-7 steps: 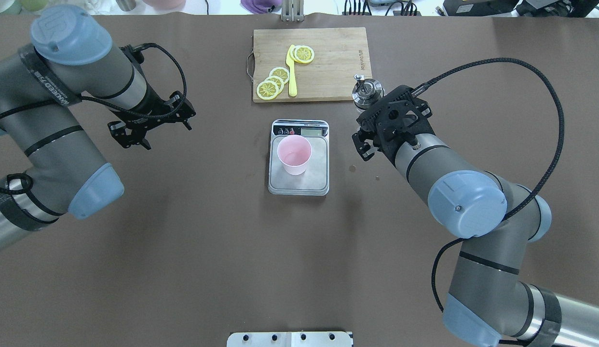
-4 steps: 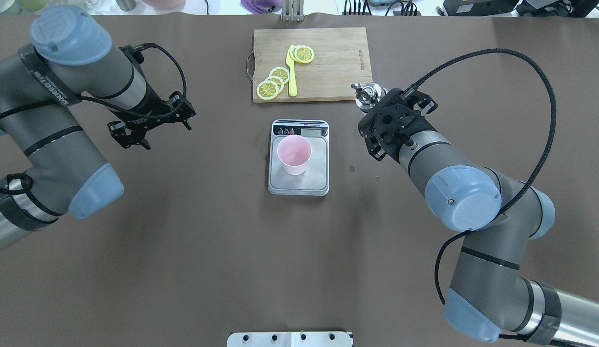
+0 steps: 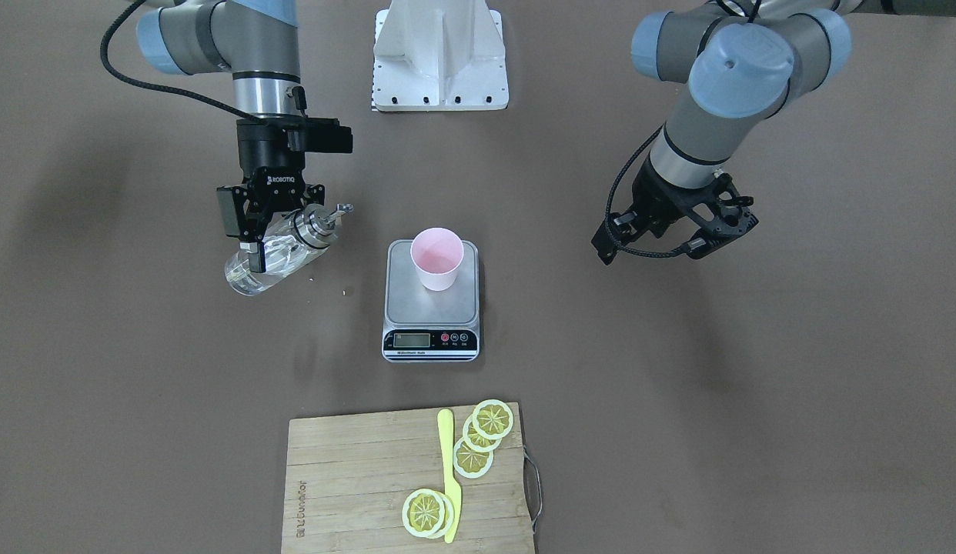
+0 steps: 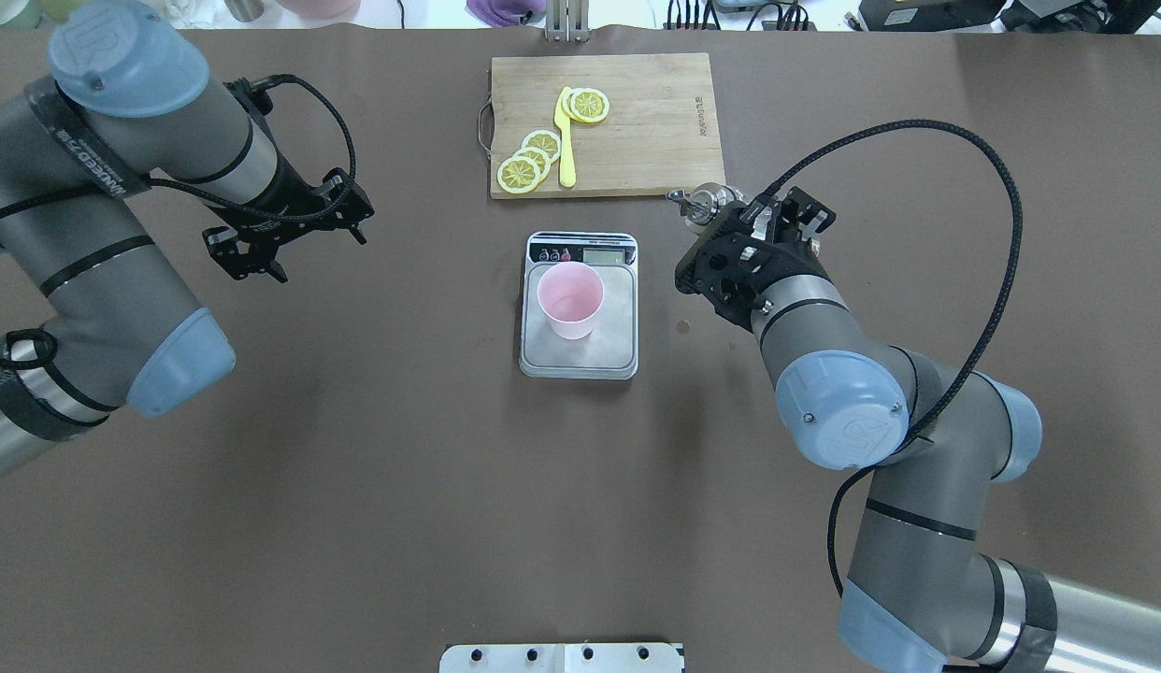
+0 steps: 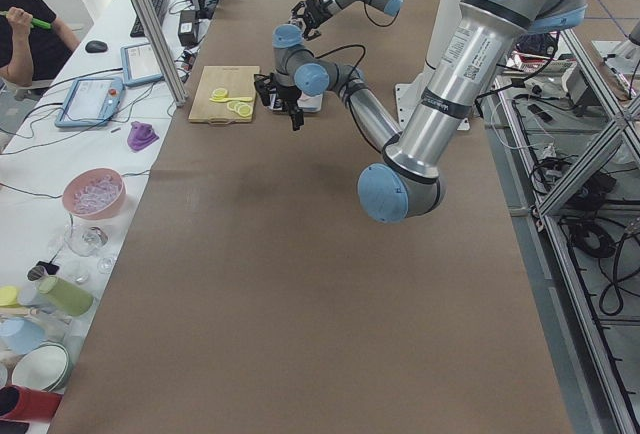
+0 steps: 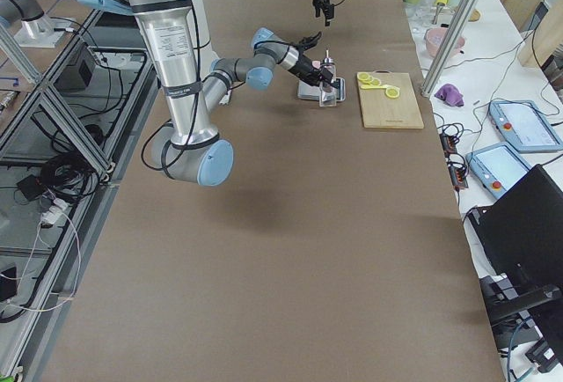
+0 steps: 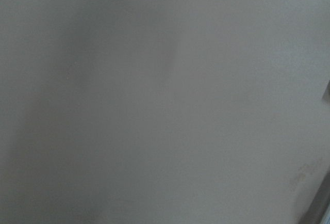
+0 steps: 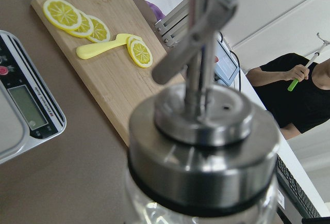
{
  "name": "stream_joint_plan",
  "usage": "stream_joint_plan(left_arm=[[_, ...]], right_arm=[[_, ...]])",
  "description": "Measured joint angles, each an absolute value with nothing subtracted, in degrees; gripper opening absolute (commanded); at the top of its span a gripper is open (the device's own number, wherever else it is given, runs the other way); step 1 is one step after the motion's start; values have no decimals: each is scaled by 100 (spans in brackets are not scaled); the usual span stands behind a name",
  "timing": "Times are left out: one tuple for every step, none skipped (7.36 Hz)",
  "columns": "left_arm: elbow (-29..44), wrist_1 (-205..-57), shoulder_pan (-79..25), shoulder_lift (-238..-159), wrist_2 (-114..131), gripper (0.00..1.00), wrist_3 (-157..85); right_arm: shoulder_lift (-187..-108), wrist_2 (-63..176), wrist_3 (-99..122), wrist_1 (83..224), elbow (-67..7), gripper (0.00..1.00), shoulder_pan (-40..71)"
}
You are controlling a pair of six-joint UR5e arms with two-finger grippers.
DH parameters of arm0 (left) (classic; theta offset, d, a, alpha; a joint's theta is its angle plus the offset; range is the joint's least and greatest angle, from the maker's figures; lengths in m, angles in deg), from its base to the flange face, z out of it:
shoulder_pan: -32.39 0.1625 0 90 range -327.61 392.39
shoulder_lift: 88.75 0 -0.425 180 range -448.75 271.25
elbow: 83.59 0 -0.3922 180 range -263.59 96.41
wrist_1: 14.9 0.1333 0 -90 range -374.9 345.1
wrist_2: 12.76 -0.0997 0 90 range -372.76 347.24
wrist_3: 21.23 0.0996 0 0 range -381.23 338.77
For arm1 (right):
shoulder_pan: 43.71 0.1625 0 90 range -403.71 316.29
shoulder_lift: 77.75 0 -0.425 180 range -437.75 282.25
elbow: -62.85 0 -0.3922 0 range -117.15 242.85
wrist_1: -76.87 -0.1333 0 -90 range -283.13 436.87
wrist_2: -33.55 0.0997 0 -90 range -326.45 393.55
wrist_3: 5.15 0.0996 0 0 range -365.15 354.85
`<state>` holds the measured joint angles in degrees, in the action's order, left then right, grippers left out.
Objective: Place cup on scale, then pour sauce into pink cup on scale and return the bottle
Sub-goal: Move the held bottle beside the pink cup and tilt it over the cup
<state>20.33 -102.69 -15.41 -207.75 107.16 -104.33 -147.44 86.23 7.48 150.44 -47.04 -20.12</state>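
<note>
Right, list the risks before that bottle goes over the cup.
1. The bottle hangs tilted in the right gripper, its spout aimed toward the cup but over bare table. It could drip before getting there.
2. The cup is narrow and looks light. The spout could nudge it, or the stream might miss and wet the scale.
3. The grip is on smooth glass, so the bottle may slip when tipped further.

This is a robotics lab. The left arm (image 4: 94, 215) and right arm (image 4: 852, 411) stand at a long table (image 4: 356, 486) laid with brown matting. Aluminium posts (image 6: 457, 21) edge it, beside teach pendants (image 6: 526, 125), loose cables (image 6: 53, 175), and a person (image 5: 25, 29) seated at a cluttered side bench (image 5: 60, 254).
</note>
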Motion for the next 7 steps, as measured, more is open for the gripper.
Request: stream_joint_plan(left_arm=[[2064,-10222,-1689,-20772,10745,99,-10227],[2100,-10143,-1844,-20742,10768,99,-9934],[2139,-10063,-1966,-20657,10777,99,-9601],[2173,-10018,-2070,-20549,10781,99,-9301],[2193,-10004,-2131,-20474,10782,99,-9145],[2200,-10000,-2159,-20439,10782,99,-9082],[2201,-9998,-2169,-20424,10783,99,-9060]], right_arm=[[-14692,8498,730,15070,-4629,0,-2073],[-14614,8374,721,15085,-4522,0,-2117],[-14495,8245,715,15164,-4394,0,-2169],[-14373,8078,710,15361,-4307,0,-2257],[-14282,7905,708,15580,-4252,0,-2358],[-14208,7741,707,15739,-4152,0,-2435],[-14158,7565,710,15810,-3994,0,-2481]])
